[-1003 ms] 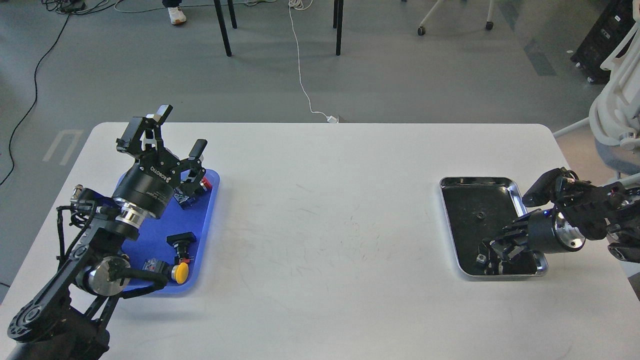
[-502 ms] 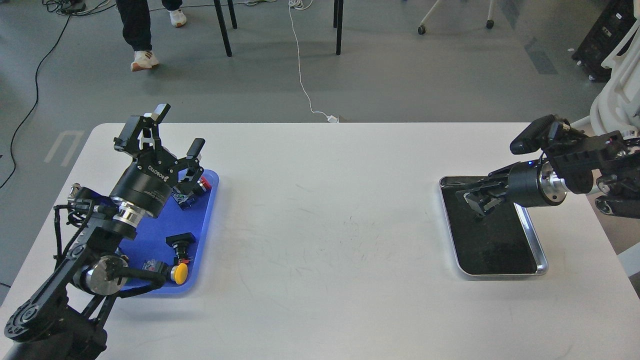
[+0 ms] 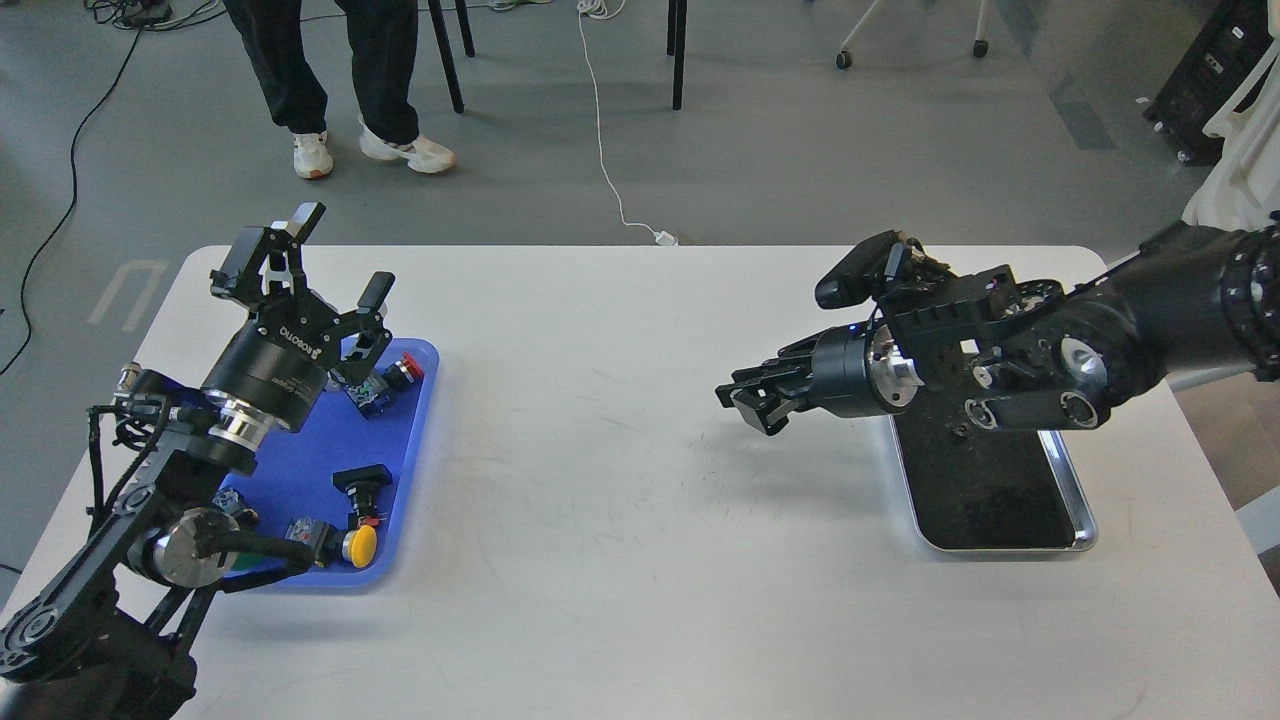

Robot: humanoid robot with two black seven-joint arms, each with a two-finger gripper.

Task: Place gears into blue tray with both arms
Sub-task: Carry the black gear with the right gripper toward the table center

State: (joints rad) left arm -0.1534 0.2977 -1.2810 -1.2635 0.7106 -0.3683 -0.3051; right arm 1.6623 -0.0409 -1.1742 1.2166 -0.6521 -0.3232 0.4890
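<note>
The blue tray [image 3: 320, 440] lies at the table's left and holds several push-button switches. My left gripper [image 3: 318, 258] hangs open above the tray's far end, with nothing between its fingers. My right gripper [image 3: 748, 402] is out over the bare table, left of the silver tray [image 3: 1078, 510], with its fingers drawn together and pointing left. Whether anything is pinched between them is too small to see. One tiny black gear [image 3: 957, 431] lies on the silver tray's black bottom, partly under my right wrist.
In the blue tray sit a red-capped button [image 3: 405, 370], a black one [image 3: 362, 478] and a yellow-capped one [image 3: 360, 545]. A person's legs [image 3: 330, 70] stand beyond the far table edge. A white cable [image 3: 610, 170] runs across the floor.
My right gripper rose from the silver tray's near corner and swung left past the tray over the table. The left gripper drifted slightly left, still open. A person walked in behind the table.
</note>
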